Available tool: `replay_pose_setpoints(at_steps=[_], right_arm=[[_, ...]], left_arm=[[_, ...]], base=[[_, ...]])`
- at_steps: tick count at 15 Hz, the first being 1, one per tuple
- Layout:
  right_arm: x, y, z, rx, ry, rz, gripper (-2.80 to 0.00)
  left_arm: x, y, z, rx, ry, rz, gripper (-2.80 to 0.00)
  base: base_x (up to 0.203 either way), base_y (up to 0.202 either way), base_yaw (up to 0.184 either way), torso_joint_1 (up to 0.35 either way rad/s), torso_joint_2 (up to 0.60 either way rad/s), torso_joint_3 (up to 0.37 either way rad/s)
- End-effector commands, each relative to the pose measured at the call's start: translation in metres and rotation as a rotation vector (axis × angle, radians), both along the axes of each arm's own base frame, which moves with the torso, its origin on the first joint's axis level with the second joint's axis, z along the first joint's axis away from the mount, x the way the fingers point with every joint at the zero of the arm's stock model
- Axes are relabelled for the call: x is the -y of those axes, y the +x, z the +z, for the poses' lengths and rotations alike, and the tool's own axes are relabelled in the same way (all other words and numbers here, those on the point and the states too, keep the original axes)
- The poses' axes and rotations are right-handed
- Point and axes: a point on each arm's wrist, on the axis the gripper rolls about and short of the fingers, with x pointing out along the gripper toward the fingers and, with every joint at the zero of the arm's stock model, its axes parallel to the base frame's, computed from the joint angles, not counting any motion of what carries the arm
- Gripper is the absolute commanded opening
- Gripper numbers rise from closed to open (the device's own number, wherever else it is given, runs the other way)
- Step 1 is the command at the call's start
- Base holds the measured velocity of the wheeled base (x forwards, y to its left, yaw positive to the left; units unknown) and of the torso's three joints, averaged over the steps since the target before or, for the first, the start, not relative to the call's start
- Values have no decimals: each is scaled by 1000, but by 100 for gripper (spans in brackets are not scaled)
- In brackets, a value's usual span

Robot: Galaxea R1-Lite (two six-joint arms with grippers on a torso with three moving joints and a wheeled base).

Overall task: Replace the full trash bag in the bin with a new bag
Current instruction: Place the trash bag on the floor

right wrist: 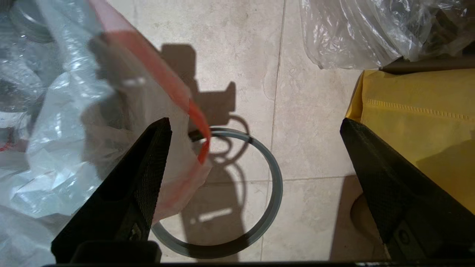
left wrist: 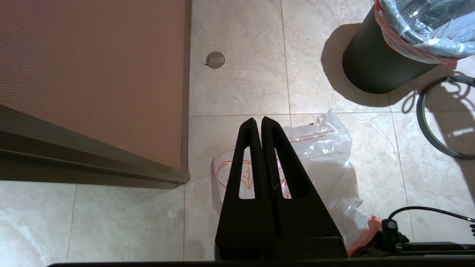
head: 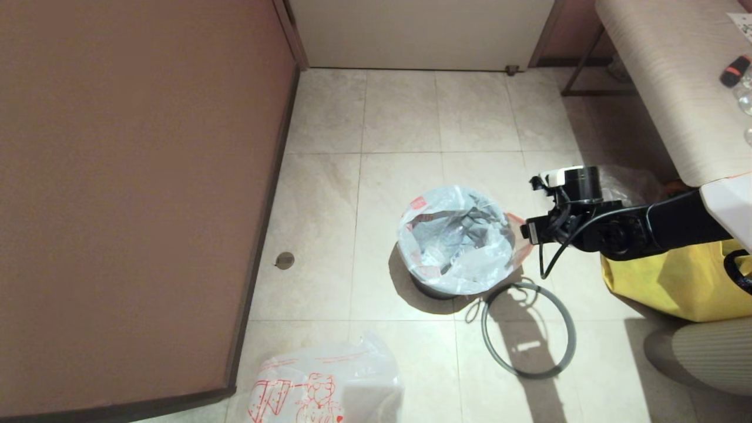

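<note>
From the head view I saw the bin [head: 437,285] on the floor, the full trash bag [head: 455,241] inside it, my right gripper [head: 531,230] just beside its rim, the grey hoop [head: 527,329] nearby

Left wrist: left gripper [left wrist: 258,122] clenched empty over the new bag [left wrist: 326,155]

Right wrist: fingers [right wrist: 148,163] released, one touching the bag's orange-red edge

We see our right gripper [right wrist: 256,126] spread wide above the grey hoop [right wrist: 272,185], one finger [right wrist: 148,167] against the full trash bag's [right wrist: 66,122] orange-red edge, the yellow tote bag [right wrist: 415,122] beside the other.
</note>
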Motion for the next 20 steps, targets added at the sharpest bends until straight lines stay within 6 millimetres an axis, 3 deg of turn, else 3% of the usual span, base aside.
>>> replay_pose_setpoints(at_steps=[1,5,20], right_arm=[[6,6,-3,1,0,-18,0],[15,9,-6,-5,-5,-34,0],[11,-2,-7,-31,-3,-23,0]], left_arm=[[0,0,0,-2,0,1,-280],[0,0,0,-2,0,-1,-280],[0,0,0,-2,0,1,-280]], base=[[0,0,0,0,0,0],[0,0,0,0,0,0],[0,0,0,0,0,0]])
